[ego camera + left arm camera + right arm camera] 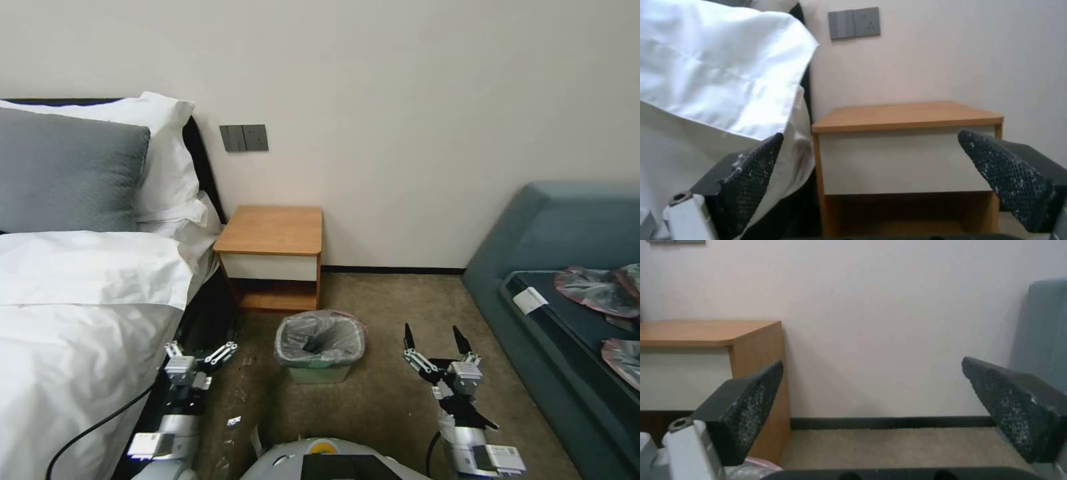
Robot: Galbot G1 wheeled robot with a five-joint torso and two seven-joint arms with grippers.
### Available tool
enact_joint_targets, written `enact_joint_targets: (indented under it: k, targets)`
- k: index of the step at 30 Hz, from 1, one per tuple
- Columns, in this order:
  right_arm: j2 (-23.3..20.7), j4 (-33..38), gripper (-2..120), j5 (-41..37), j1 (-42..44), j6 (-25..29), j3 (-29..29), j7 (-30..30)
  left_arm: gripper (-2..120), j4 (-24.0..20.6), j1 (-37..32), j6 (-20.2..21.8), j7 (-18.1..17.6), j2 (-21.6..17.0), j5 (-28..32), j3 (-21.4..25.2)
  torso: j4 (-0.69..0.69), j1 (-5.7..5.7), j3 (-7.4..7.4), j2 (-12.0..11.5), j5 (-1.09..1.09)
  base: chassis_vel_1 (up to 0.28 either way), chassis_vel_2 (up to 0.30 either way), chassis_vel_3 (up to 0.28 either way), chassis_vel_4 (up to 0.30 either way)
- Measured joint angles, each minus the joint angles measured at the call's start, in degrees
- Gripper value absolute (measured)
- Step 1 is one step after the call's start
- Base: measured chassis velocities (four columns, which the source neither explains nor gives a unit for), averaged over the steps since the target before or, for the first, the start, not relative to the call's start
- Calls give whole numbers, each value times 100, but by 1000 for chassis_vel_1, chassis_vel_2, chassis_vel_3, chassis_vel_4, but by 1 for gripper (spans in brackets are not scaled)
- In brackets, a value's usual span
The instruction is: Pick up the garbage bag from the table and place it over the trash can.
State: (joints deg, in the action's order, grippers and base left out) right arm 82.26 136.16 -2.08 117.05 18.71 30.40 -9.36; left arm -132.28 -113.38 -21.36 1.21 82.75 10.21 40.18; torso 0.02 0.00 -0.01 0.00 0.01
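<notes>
Head camera looks down from afar; both wrist cameras face the wall low, sharing the table [272, 230].

bed [80, 313] crowding left, carpet [393, 313] open right

1. To my left I see a bed [73, 320] with white sheets, running along the wall side.
2. A grey pillow [67, 173] leans at its head, with a white pillow [167, 153] behind it.
3. A grey wall switch panel [244, 138] sits on the cream wall [413, 100].
4. On my right is a blue-grey sofa [533, 247], with crumpled pink-rimmed plastic bags [597, 290] lying on its seat.
5. A white tag [530, 300] lies near them.
6. Beige carpet [393, 300] covers the floor.
</notes>
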Motion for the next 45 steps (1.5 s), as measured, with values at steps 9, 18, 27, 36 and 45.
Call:
enact_joint_targets:
  k: [9,18,27,36,45]
  targets:
    - [2,9,100,22,-1,0,3,-15,100,-7,-8,29,4,22,-5,25,-2,0,0,0,-1,0,0,0,0]
    - [2,13,100,27,-7,-9,2,-15,100,1,5,44,-5,13,-5,6,-2,0,0,0,-1,0,0,0,0]
    - [0,17,100,31,-10,-16,-2,-15,100,7,10,49,-10,9,-5,-2,-2,0,0,0,-1,0,0,0,0]
    - [-1,18,100,35,-13,-20,-3,-15,100,10,12,53,-13,6,-5,-6,-2,0,0,0,-1,0,0,0,0]
    - [-1,19,100,35,-13,-21,-3,-15,100,12,11,55,-15,5,-3,-9,-2,0,0,0,-1,0,0,0,0]
